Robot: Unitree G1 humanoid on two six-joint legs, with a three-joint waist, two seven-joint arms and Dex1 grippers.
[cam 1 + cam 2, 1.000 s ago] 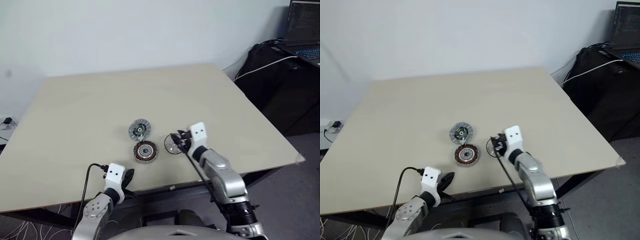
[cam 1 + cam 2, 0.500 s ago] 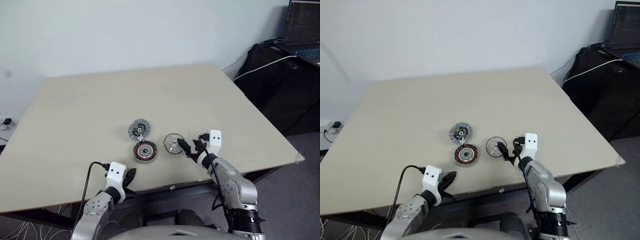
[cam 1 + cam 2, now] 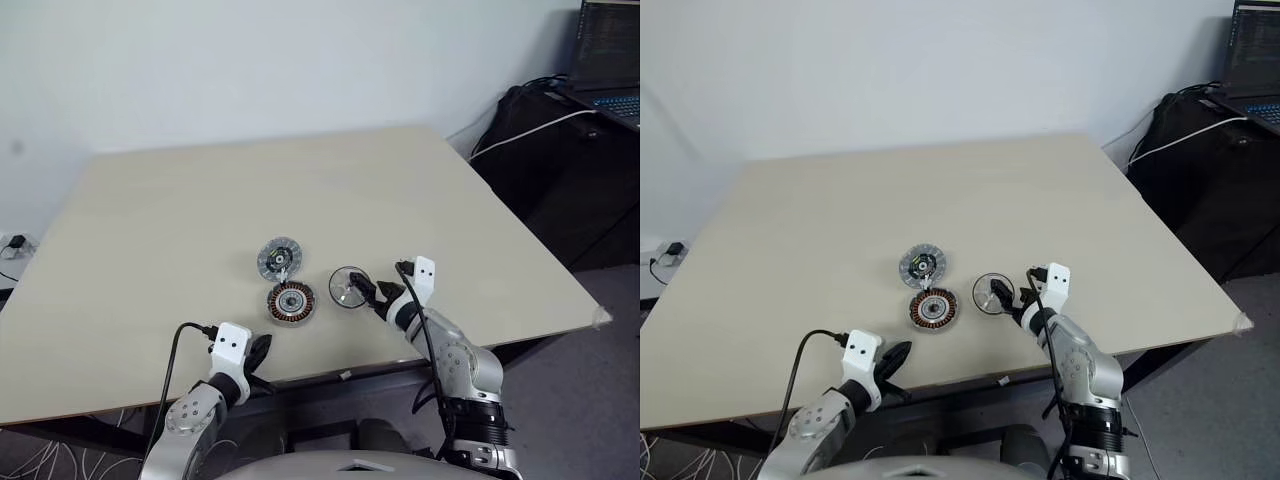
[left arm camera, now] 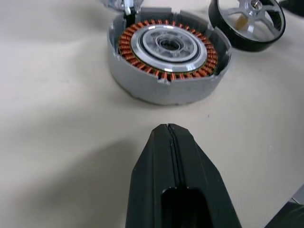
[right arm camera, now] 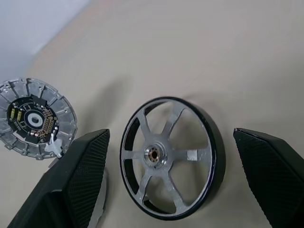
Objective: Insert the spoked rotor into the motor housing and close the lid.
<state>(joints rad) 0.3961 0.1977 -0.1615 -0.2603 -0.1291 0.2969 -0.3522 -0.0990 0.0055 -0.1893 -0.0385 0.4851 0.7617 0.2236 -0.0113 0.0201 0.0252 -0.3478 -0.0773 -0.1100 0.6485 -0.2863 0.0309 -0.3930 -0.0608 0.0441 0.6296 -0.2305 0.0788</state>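
Down in the lower middle of the head view, all three parts sit loose on the table point(image 3: 200, 200), so nothing is assembled yet as far as I can see. The rotor point(image 5: 171, 156), the spoked wheel with the black rim, lies flat just right of centre. The housing point(image 4: 168, 57), a grey cup with the copper windings already inside, is just left of it, close but not touching. The lid point(image 3: 279, 258), the segmented disc with the little circuit board in the middle, lies face up just above the housing in the frame.

The right gripper point(image 3: 1006, 299) has its fingers spread wide, one on each side of the rotor, and holds nothing. From the wrist view it looks lined up for the pick, though I can't tell if the pads touch the rim yet. The left gripper point(image 4: 168, 130) is pinched closed and empty, parked near the table's front edge at lower left, pointing at the housing.

My read: very early. Left to do: grab the rotor, drop it over the windings, then fit the lid.
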